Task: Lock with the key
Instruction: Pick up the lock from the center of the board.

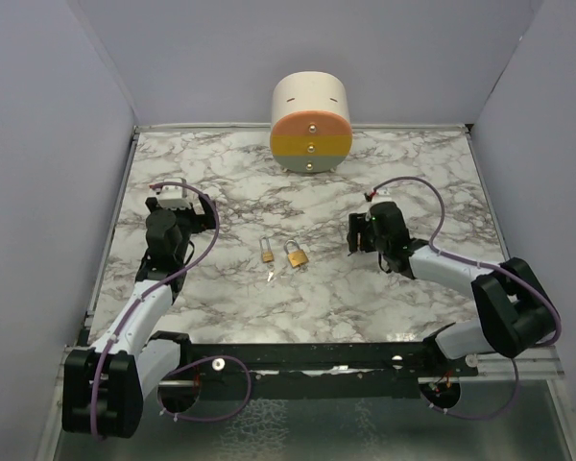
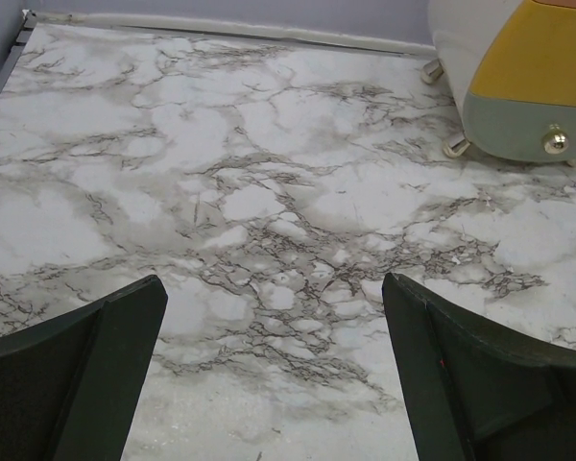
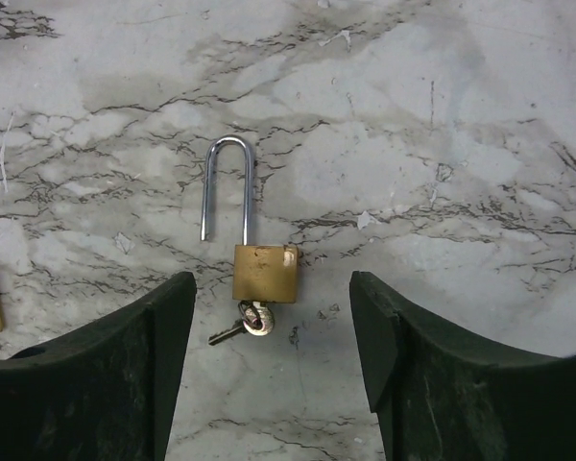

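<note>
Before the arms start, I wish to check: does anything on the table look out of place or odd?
Only the long-shackle padlock: its shackle is open, the free end swung out beside the brass body. A key sits in its underside. Nothing looks spilled or damaged.

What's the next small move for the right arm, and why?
Likely lower the right end effector, open and empty, onto the brass padlock: the lock lies framed between its fingers, shackle sprung open, key in the base.
</note>
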`<state>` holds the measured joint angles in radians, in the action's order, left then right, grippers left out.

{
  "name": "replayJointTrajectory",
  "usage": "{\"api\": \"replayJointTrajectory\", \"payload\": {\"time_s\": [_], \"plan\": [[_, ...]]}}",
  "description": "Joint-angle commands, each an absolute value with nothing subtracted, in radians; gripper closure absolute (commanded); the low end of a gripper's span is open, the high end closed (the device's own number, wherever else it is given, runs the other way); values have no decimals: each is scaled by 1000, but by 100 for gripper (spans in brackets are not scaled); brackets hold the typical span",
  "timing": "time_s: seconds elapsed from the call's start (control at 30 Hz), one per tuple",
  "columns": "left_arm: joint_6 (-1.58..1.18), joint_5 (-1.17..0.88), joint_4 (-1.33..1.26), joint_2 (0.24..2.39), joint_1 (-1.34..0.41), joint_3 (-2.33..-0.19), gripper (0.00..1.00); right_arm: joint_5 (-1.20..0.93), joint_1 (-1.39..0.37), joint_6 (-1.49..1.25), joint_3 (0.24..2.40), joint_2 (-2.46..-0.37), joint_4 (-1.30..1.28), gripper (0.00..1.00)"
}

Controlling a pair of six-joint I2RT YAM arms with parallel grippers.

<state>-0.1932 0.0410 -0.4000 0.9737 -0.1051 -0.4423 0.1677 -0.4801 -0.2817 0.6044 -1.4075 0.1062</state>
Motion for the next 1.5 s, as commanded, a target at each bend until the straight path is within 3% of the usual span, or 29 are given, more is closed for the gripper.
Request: {"api": "replayJointTrajectory", "payload": {"time_s": [0.0, 0.63, 0.9, 1.13, 1.2, 1.33, 1.47], "plan": [[-218, 27, -407, 977, -107, -442, 1, 209, -501, -278, 654, -1446, 79, 37], [-242, 4, -402, 991, -107, -457, 1, 277, -536, -326, 740, -1569, -36, 47], [-240, 8, -402, 991, -107, -454, 1, 309, -553, -348, 777, -1622, -77, 56], [-237, 4, -402, 994, -107, -453, 1, 320, -561, -365, 796, -1663, -86, 57], [-237, 4, -402, 994, -107, -453, 1, 331, -563, -372, 801, -1669, -95, 63], [-240, 6, -402, 994, -106, -458, 1, 354, -568, -373, 801, -1653, -113, 96], [-252, 1, -402, 999, -107, -468, 1, 371, -576, -366, 793, -1607, -101, 99]]}}
